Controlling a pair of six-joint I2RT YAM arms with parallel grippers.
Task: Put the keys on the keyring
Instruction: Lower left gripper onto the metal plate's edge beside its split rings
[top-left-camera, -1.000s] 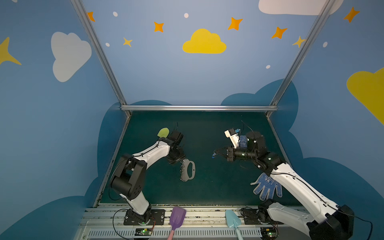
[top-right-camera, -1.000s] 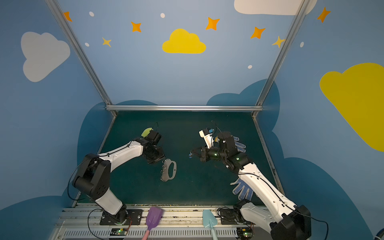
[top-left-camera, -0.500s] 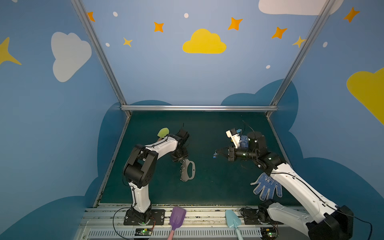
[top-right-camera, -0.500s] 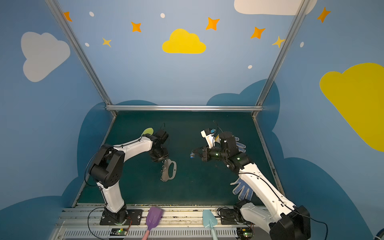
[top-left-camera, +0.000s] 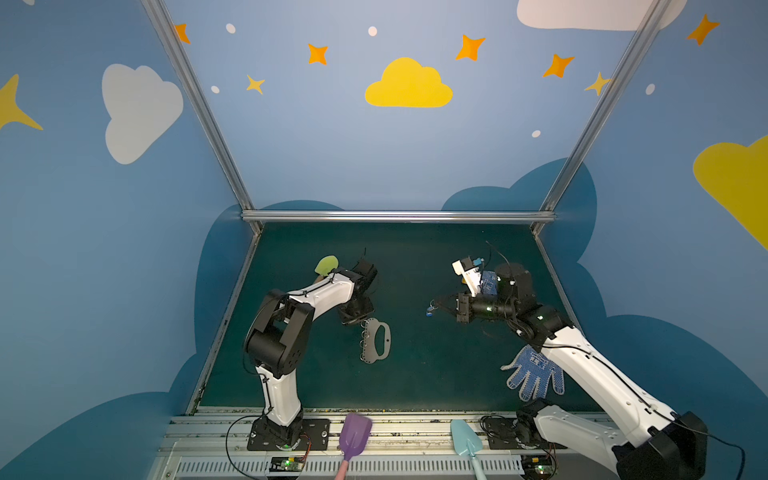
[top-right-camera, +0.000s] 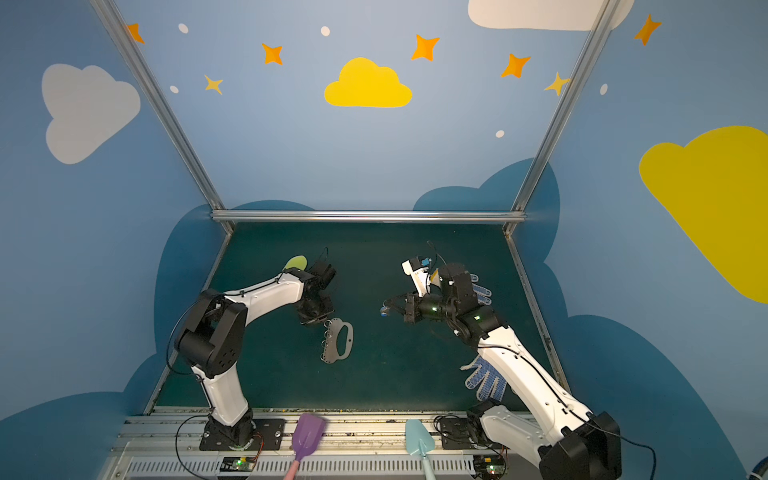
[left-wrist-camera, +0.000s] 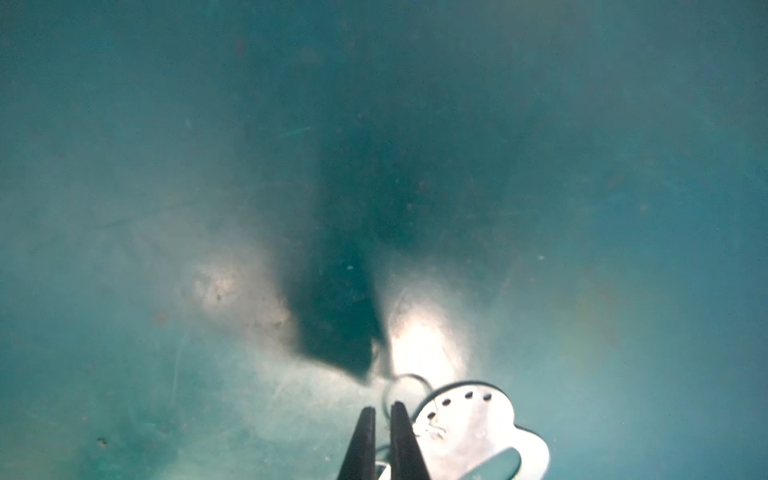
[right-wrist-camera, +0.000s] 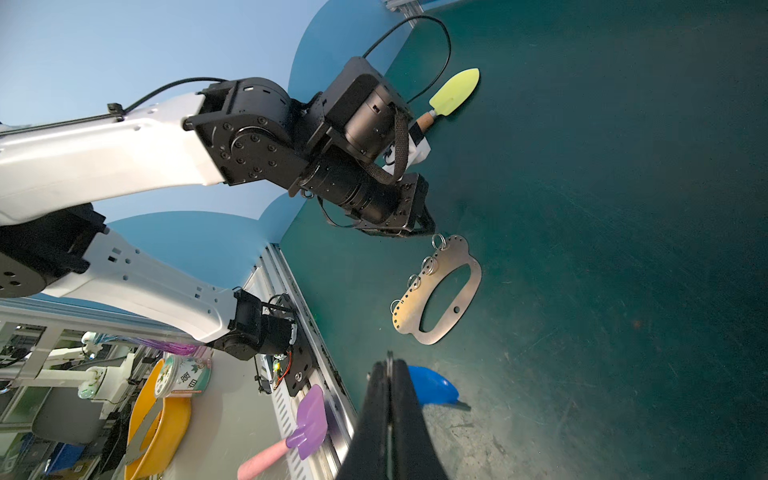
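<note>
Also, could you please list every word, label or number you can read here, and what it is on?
No text reads clearly.
Round tub beyond the table: printed characters, too blurred.
Dotted glove: dark print, too small.
Keyring, blue key tag: no markings visible.

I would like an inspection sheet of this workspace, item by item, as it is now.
Surface: green mat, scuffed.
Job's things: keyring flat on mat; keys with blue tag, held above mat.
Clutter: blue glove, yellow-green spatula on mat; purple scoop, pale blue scoop on front rail.
Grippers: left gripper slightly open at keyring's end ring, grip unclear; right gripper shut on keys.
Cables: black wrist cable looped above mat.
Surroundings: blue walls with clouds, stars.
</note>
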